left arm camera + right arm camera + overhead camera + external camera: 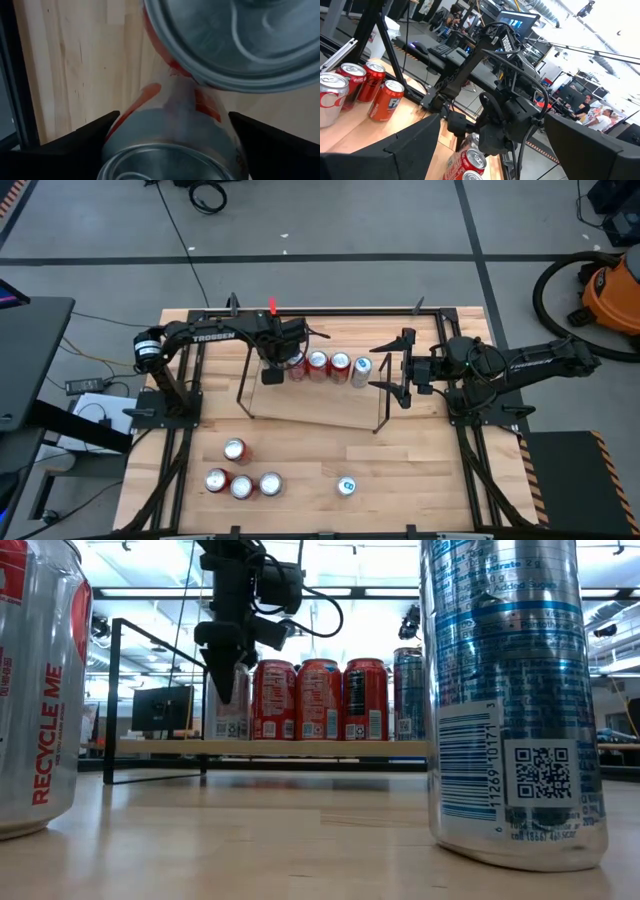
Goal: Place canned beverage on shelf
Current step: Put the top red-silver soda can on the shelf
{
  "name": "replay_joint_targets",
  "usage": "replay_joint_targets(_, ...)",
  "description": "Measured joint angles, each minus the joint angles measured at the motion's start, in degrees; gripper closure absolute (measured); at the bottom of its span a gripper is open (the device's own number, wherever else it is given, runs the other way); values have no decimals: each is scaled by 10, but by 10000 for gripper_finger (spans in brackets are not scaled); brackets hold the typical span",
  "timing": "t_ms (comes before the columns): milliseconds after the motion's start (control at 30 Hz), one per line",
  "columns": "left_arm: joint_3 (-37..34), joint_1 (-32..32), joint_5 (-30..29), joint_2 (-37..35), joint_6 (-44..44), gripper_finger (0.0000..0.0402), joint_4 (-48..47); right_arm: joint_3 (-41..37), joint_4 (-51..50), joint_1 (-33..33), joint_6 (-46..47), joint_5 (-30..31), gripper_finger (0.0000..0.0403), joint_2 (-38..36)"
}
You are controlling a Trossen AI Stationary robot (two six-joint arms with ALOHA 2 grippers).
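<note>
The shelf (320, 408), a light-wood board with black wire end frames, stands on the large wooden tabletop (420, 470) and carries a row of cans, and the left gripper (277, 365) hangs over that row's left end with its fingers (95, 137) spread either side of a red and silver canned beverage (170, 135) standing on the board. The right gripper (393, 367) waits just off the shelf's right end, fingers parted and empty. Five loose cans (242, 478) stand on the tabletop in front of the shelf, an orange vacuum (612, 290) sits on the grey floor beyond the table's right corner, and behind the shelf the room shows ceiling lights and a monitor (160, 708).
</note>
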Motion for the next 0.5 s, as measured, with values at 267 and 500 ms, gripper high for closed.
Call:
replay_joint_targets(267,8,0,-10,0,-2,4,-17,0,0,0,-1,0,34,0)
replay_joint_targets(500,44,-1,-15,0,-7,3,-40,0,0,0,-2,0,34,0)
